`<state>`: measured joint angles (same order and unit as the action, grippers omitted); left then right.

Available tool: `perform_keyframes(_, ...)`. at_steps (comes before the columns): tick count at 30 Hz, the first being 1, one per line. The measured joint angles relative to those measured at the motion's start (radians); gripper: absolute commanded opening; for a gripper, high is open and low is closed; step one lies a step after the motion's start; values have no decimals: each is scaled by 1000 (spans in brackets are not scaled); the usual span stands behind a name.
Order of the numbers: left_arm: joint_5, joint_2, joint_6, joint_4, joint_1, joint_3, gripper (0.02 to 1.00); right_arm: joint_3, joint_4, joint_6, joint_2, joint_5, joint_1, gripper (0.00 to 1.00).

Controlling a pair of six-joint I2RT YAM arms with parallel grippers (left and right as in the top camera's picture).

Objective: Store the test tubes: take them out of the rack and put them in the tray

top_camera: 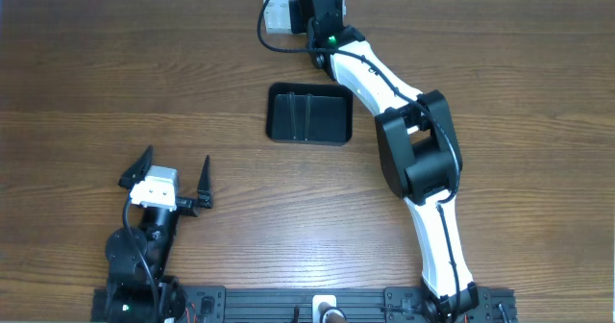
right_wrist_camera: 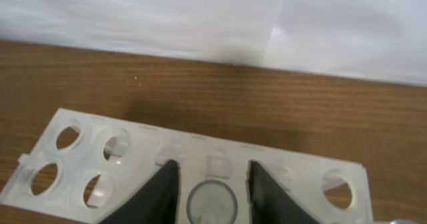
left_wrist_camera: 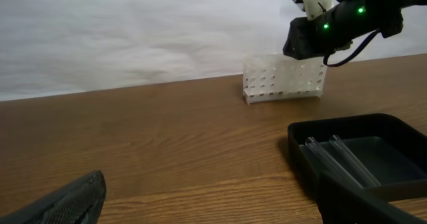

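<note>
The right arm (top_camera: pixel 404 140) stretches over the table (top_camera: pixel 115 63) past the tray (top_camera: pixel 279 131), bent at the elbow beside it. Its gripper (right_wrist_camera: pixel 212 164) points down over the rack (right_wrist_camera: pixel 80 151) on the tray's far side. The fingers (right_wrist_camera: pixel 163 191) stand apart on either side of a tube (right_wrist_camera: pixel 211 203), with a slim gap on each side. The left arm sits folded well short of the tray, its gripper (top_camera: pixel 177 155) spread wide and holding nothing. The tray is black and shallow, with two clear tubes (left_wrist_camera: pixel 333 161) lying side by side in it. The rack is pale, see-through and full of round holes. The tube stands upright in it, its round mouth showing.
</note>
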<state>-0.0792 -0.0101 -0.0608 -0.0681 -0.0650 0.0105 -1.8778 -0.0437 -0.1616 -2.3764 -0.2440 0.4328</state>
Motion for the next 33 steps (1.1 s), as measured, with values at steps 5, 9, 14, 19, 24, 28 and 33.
perform_keyframes(5,0,0,0,0,0,0,1000,0,0,5,0,0,0,183)
perform_keyframes(9,0,0,0,0,0,0,1000,0,2,3,0,0,0,141)
perform_keyframes(14,0,0,0,0,0,0,1000,0,6,4,0,0,0,112)
perform_keyframes(19,0,0,0,0,0,0,998,0,11,4,0,-2,0,97)
perform_keyframes(24,0,0,0,0,0,0,1000,0,14,7,0,-3,0,95)
perform_keyframes(28,0,0,0,0,0,0,1000,0,11,23,11,-3,0,95)
perform_keyframes(33,0,0,0,0,0,0,1000,0,-9,35,116,-3,2,95)
